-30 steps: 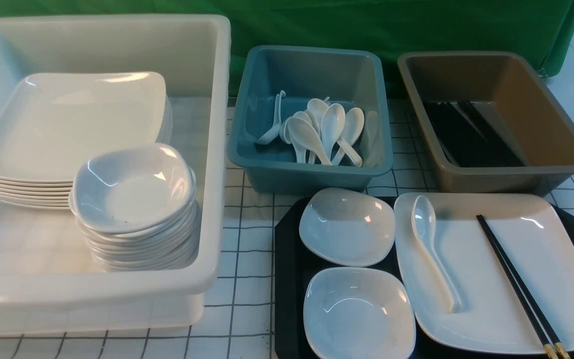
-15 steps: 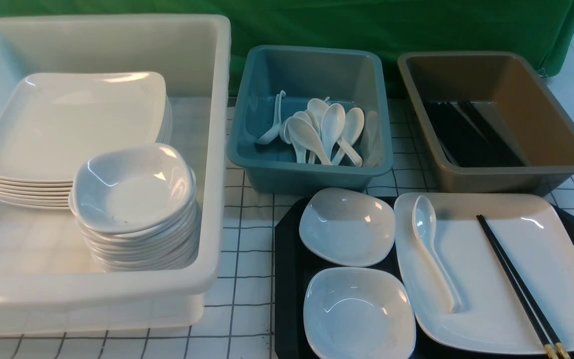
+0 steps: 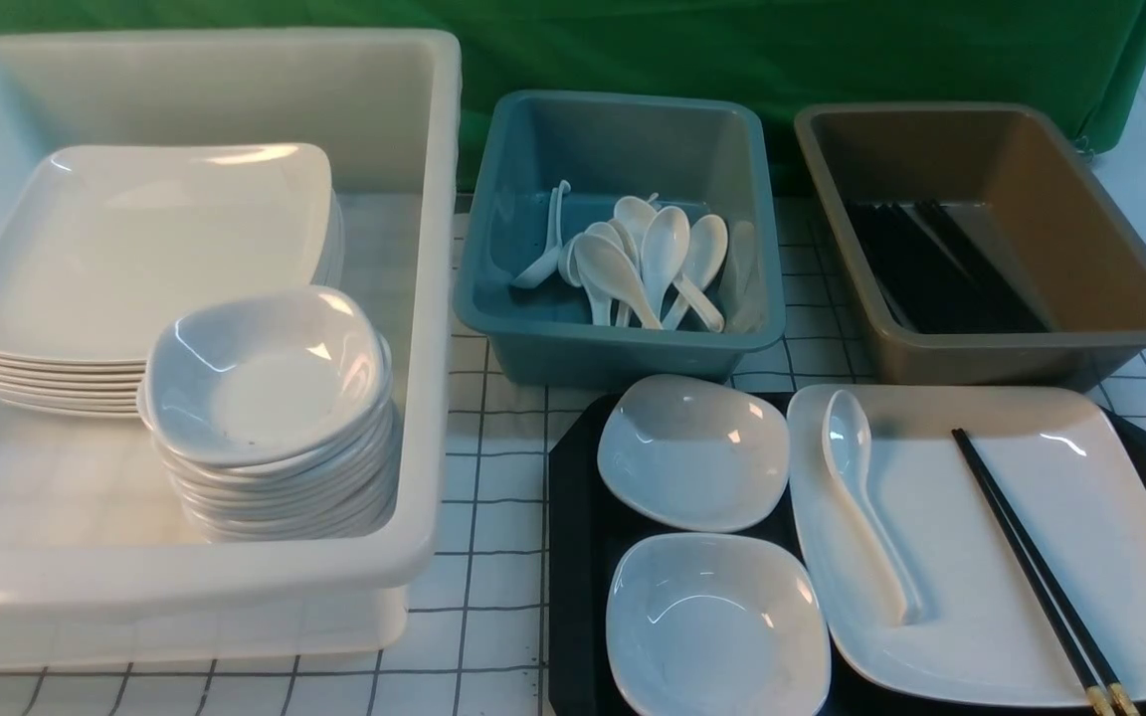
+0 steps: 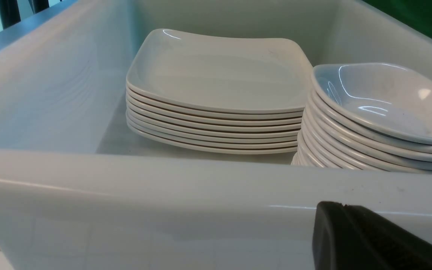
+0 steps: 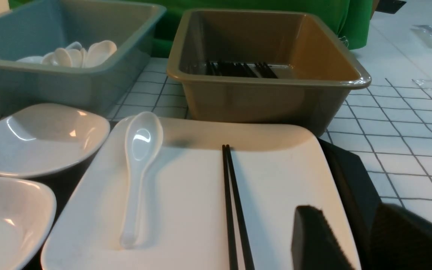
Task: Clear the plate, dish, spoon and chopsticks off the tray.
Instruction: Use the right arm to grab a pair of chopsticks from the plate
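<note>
On the black tray (image 3: 573, 517), the plate (image 3: 1080, 517) is still carrying the spoon (image 3: 871, 517) and chopsticks (image 3: 1026, 545) beside two small dishes (image 3: 692, 452), nothing shifting. By the plate's edge the right gripper (image 5: 347, 225) is hanging spread and empty; the left gripper (image 4: 336, 225) is staying clenched outside the white tub (image 4: 163, 195).

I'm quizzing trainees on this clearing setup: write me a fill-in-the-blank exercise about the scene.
1. The spoon and the chopsticks lie on the large white ____.
2. The blue tub holds only white ____.
3. ____ small dishes sit directly on the black tray.
Missing words: plate; spoons; two.
</note>
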Controlling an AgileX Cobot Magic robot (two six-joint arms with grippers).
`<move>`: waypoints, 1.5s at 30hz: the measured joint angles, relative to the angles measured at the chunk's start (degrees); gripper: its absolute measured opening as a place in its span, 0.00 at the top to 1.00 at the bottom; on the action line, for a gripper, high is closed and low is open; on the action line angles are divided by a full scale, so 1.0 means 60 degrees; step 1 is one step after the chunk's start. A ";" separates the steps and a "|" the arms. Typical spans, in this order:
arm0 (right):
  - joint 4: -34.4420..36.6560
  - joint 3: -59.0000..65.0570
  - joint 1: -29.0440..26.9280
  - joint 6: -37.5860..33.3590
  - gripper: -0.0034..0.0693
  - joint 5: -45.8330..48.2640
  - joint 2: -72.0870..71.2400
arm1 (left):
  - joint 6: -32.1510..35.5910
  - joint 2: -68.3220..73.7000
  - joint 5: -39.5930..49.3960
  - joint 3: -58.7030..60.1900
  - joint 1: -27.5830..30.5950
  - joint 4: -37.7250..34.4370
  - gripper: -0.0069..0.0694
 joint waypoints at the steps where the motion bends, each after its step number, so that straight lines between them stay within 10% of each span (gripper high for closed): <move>1: 0.0000 0.0000 0.0000 0.0000 0.61 0.0000 0.0000 | 0.0000 0.0000 0.0000 0.0000 0.0000 0.0000 0.88; 36: 0.0097 0.0000 0.0000 0.0070 0.61 -0.0081 0.0000 | 0.0004 0.0000 0.0000 0.0000 0.0000 0.0050 0.88; 45: 0.3856 0.0000 0.0000 0.5522 0.61 -0.0201 0.0000 | 0.0004 0.0000 0.0000 0.0000 0.0000 0.0000 0.88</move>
